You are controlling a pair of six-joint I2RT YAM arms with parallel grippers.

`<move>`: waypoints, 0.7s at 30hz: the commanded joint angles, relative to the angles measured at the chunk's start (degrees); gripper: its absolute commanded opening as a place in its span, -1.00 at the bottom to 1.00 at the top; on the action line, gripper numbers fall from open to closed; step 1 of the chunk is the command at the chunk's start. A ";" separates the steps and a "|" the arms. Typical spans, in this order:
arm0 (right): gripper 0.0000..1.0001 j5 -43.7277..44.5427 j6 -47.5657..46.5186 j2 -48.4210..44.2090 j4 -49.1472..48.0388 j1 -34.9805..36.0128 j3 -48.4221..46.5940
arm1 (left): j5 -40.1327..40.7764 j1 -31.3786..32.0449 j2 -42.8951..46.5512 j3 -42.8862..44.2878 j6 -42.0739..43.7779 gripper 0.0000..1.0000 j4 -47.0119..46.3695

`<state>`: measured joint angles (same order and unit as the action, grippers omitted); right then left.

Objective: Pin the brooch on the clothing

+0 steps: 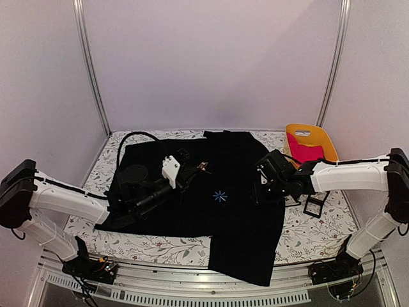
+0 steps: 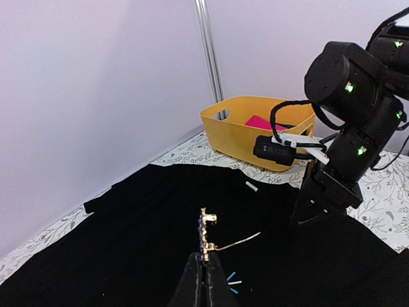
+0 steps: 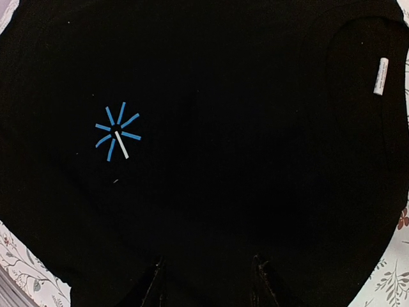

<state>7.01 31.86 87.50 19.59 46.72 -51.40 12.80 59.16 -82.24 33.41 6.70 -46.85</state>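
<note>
On my left, a bare strip of the floral table (image 1: pixel 86 192) runs beside the sleeve, so there's room out there. My left gripper (image 2: pixel 204 263) is pinched tight on the brooch (image 2: pixel 207 231), over the clothing (image 1: pixel 217 224) just left of the blue asterisk print (image 1: pixel 220 196). It's small and pale gold, standing upright, with its thin pin sticking out sideways. Open black cloth lies between my arms. My right gripper (image 3: pixel 206 281) hangs low over the chest, fingers apart and nothing in them. Past it, the black square frame (image 1: pixel 314 206) and the yellow basket (image 1: pixel 324 137) crowd the right edge.
</note>
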 commanded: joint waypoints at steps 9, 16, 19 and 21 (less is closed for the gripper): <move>-0.06 -0.08 -1.15 11.94 1.06 0.57 -6.87 | -0.75 -1.28 -6.99 -2.17 1.24 -1.00 -10.66; 0.00 -1.85 -6.85 11.54 -6.74 0.57 -2.44 | -10.02 -6.88 -11.39 -2.15 3.41 -1.00 -12.97; 0.00 -1.76 -10.44 11.49 -8.98 0.58 -0.39 | -13.43 -9.03 -14.06 -1.75 3.74 -1.00 -14.60; -0.01 -2.30 -12.13 10.93 -10.99 0.57 1.34 | -12.98 -9.16 -15.94 -1.35 4.37 -1.00 -16.65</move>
<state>5.54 24.93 99.07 13.82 46.89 -53.01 3.90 51.22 -95.00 31.75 9.47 -58.30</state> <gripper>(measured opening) 0.501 0.006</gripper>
